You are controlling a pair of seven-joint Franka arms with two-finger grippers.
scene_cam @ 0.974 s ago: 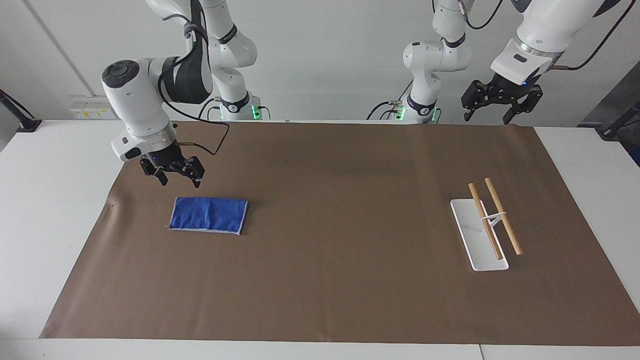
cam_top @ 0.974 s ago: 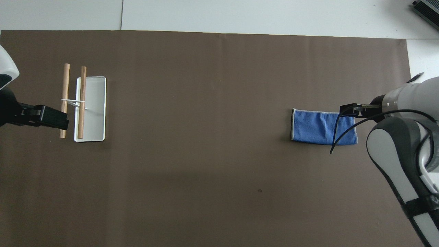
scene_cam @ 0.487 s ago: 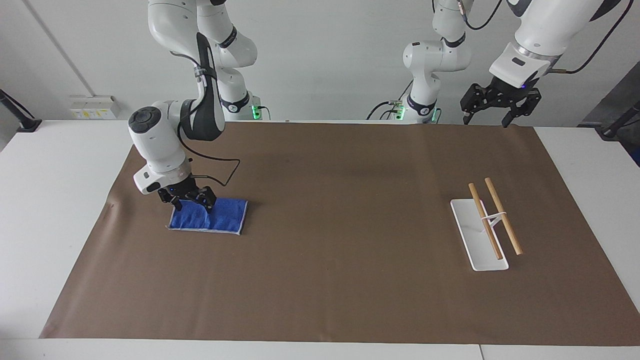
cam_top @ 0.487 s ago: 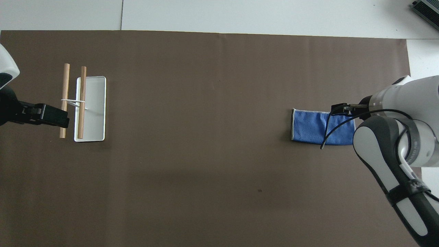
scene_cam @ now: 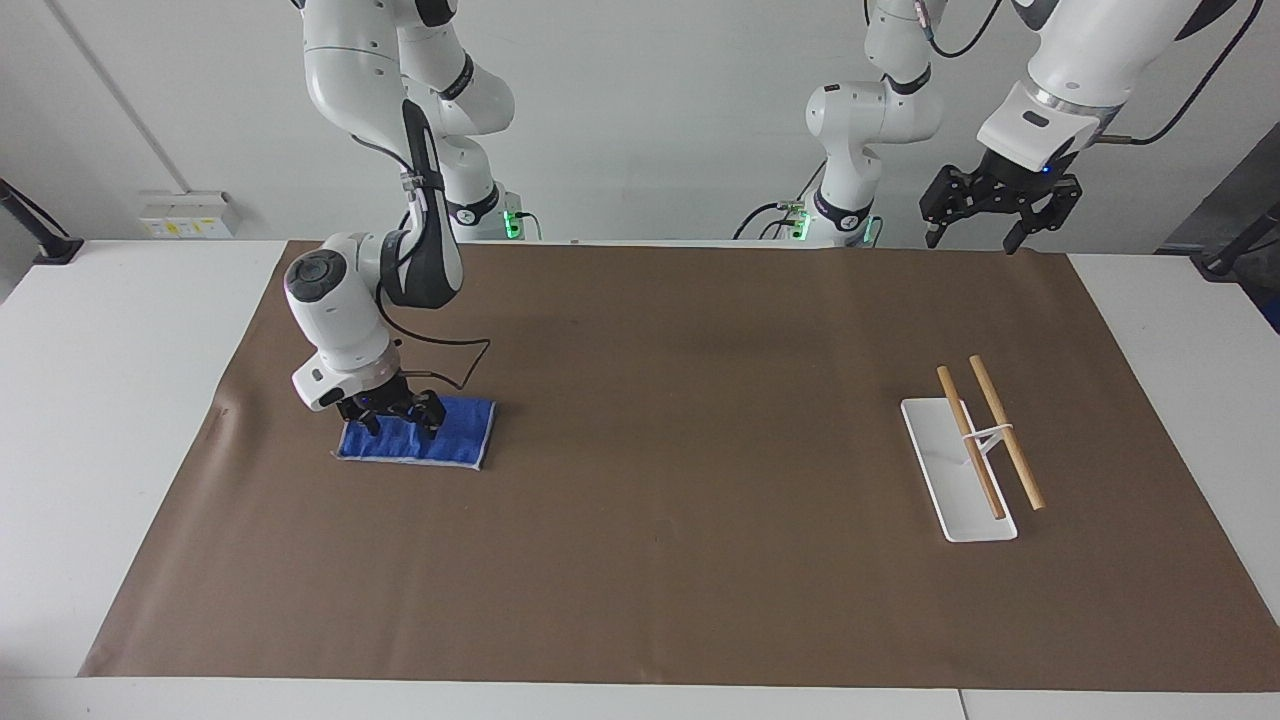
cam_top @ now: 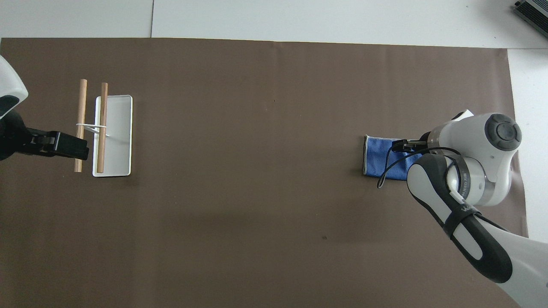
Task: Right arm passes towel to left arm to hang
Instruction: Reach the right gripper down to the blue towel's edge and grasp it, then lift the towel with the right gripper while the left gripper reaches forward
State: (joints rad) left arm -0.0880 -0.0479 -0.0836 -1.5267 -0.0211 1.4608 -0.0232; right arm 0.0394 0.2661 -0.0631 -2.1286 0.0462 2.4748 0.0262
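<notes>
While the right gripper (scene_cam: 391, 419) straddles the towel (scene_cam: 440, 433) at the right arm's end of the brown paper mat (scene_cam: 680, 480), fingers spread and nothing grasped, closing could pinch only the top fold; the left gripper (scene_cam: 988, 208) waits, splayed, above the mat's other end.

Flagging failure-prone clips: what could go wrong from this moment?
The right gripper is down on the folded towel with fingers spread; closing might pinch only the top layer, so it unfolds on lifting. It sits near the middle, so the towel could dangle at both ends for the waiting left gripper.
</notes>
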